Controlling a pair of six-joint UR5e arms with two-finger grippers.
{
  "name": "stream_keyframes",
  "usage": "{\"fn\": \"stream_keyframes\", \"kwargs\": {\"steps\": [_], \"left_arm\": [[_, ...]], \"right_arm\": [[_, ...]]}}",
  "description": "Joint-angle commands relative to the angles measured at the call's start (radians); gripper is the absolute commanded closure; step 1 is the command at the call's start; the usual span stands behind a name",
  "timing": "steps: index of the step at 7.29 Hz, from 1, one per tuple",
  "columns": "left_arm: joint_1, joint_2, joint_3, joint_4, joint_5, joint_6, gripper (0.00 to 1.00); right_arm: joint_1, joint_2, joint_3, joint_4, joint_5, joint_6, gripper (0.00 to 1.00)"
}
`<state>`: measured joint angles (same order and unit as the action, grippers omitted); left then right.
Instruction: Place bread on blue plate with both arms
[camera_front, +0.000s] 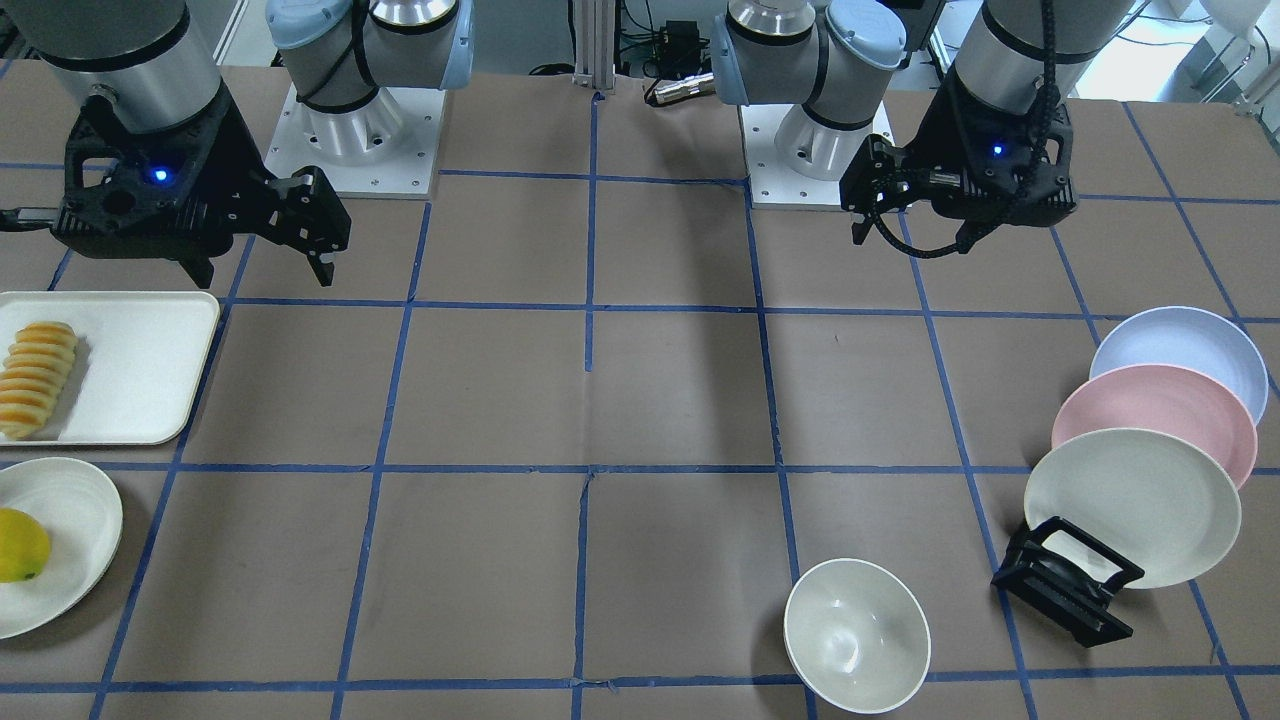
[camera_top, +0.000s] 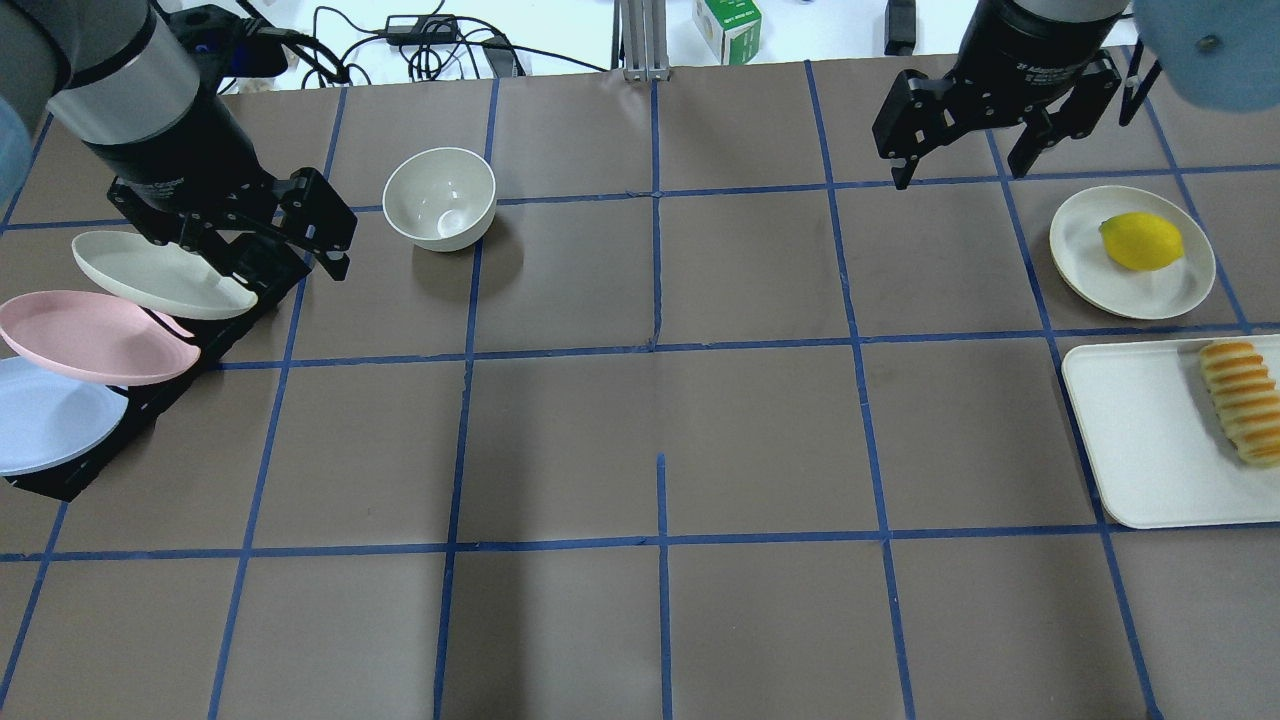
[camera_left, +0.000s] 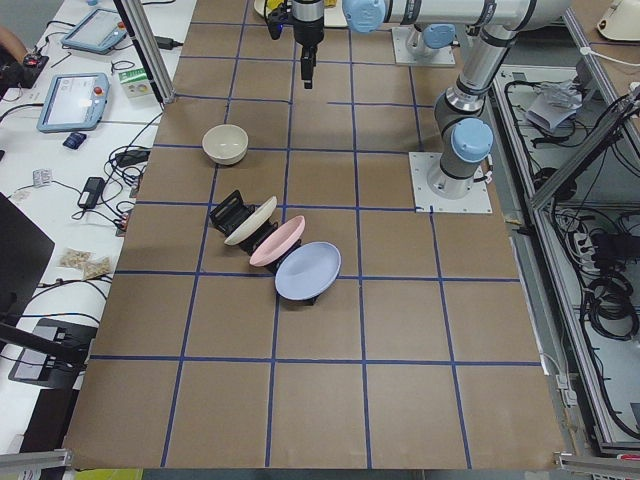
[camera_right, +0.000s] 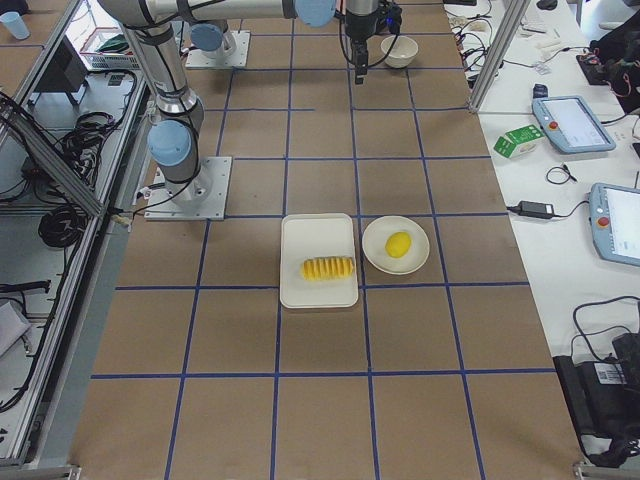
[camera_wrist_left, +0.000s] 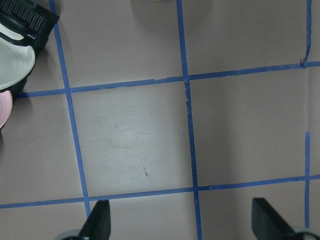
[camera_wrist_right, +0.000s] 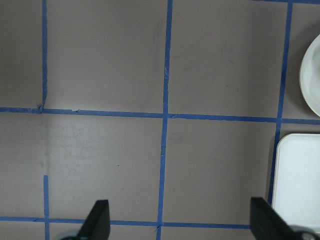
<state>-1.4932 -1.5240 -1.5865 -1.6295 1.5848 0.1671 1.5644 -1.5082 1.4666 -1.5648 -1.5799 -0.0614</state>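
The bread (camera_front: 38, 378), a ridged yellow and orange-brown loaf, lies near the middle of a white tray (camera_front: 140, 370); it also shows in the overhead view (camera_top: 1240, 400). The blue plate (camera_top: 45, 420) leans in a black rack (camera_top: 70, 480), nearest the robot; it also shows in the front view (camera_front: 1180, 350). My left gripper (camera_top: 275, 270) is open and empty, above the table beside the rack. My right gripper (camera_top: 960, 172) is open and empty, above the table beyond the tray. Both wrist views show bare table between spread fingertips (camera_wrist_left: 100, 212) (camera_wrist_right: 100, 212).
A pink plate (camera_top: 90, 335) and a cream plate (camera_top: 160, 275) lean in the same rack. A white bowl (camera_top: 440, 198) stands in front of the left gripper. A yellow lemon-like fruit (camera_top: 1140, 240) lies on a cream plate (camera_top: 1090, 265) beside the tray.
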Motion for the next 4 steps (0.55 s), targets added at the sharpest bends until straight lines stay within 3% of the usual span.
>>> {"fn": "stream_keyframes", "kwargs": {"steps": [1, 4], "left_arm": [[0.001, -0.002, -0.001, 0.002, 0.000, 0.002, 0.00], [0.002, -0.002, -0.001, 0.002, 0.001, 0.009, 0.00]], "right_arm": [[0.000, -0.001, 0.011, 0.011, 0.006, 0.018, 0.00], [0.000, -0.001, 0.012, 0.011, 0.005, 0.040, 0.00]]}}
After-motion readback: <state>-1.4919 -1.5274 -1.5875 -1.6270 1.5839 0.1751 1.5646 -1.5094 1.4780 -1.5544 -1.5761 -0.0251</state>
